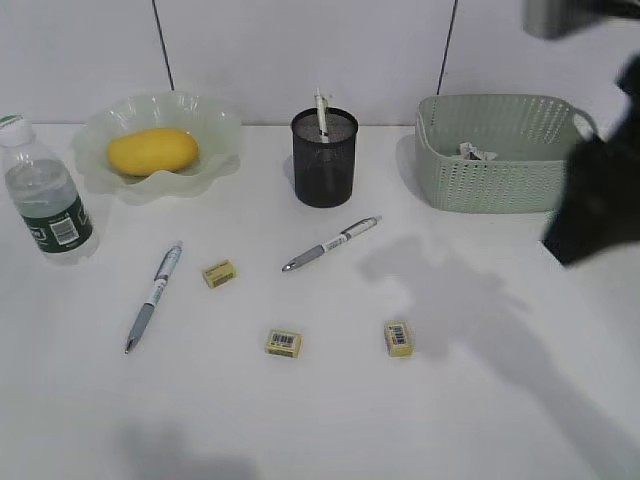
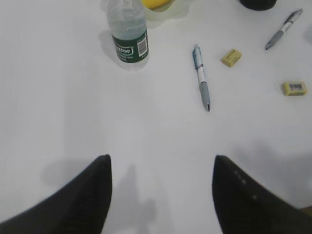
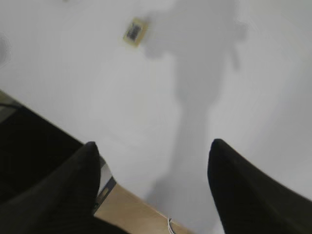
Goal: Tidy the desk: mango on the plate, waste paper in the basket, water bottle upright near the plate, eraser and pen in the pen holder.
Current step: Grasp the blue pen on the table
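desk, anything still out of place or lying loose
Yes. Two pens and three yellow erasers lie loose on the desk, outside the pen holder. The mango, water bottle and waste paper look settled.

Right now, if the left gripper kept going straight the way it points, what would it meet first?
Most likely bare desk: the left gripper is open and empty, and nothing lies between its fingers. The water bottle stands further along, though depth is unclear.
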You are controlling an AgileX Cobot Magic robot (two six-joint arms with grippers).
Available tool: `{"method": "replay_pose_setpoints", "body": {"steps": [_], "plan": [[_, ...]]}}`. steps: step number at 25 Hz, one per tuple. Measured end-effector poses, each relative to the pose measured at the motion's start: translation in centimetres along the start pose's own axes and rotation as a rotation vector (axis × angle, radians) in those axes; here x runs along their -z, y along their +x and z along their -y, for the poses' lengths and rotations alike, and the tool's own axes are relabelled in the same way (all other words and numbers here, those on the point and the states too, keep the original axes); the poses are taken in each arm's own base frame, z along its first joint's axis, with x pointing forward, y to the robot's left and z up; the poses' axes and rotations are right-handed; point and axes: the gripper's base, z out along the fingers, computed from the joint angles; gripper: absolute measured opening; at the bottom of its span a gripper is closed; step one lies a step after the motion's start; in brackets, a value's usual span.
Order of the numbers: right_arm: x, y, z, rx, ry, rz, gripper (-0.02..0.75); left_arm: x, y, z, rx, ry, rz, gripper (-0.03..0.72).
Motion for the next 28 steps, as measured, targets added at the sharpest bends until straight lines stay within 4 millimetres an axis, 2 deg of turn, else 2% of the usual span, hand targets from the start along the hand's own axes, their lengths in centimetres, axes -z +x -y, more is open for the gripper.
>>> {"method": "replay_pose_setpoints", "body": {"steps": [6, 14, 16, 17, 18, 22, 28], "plan": [[0.6, 6.2, -0.7, 0.001, 0.007, 0.038, 0.543, -1.0, -3.2, 0.0, 0.000, 0.001, -0.042, 0.490], [1.4, 13.0, -1.1, 0.005, 0.055, 0.190, 0.541, -4.9, -8.8, 0.6, 0.008, 0.066, -0.207, 0.508], [1.2, 14.3, -1.3, 0.002, 0.058, 0.210, 0.541, -6.2, -10.3, 0.9, 0.030, 0.099, -0.243, 0.510], [1.3, 14.9, -1.3, 0.000, 0.060, 0.229, 0.541, -7.7, -11.0, 1.1, 0.044, 0.114, -0.292, 0.509], [1.3, 15.4, -1.4, 0.001, 0.061, 0.241, 0.541, -8.4, -11.6, 1.2, 0.053, 0.124, -0.307, 0.509], [1.3, 17.4, -1.6, -0.001, 0.067, 0.298, 0.541, -11.1, -13.2, 1.8, 0.064, 0.159, -0.383, 0.509], [0.5, 18.9, -1.7, -0.006, 0.068, 0.316, 0.541, -14.8, -14.7, 4.8, -0.046, 0.212, -0.458, 0.509]]}}
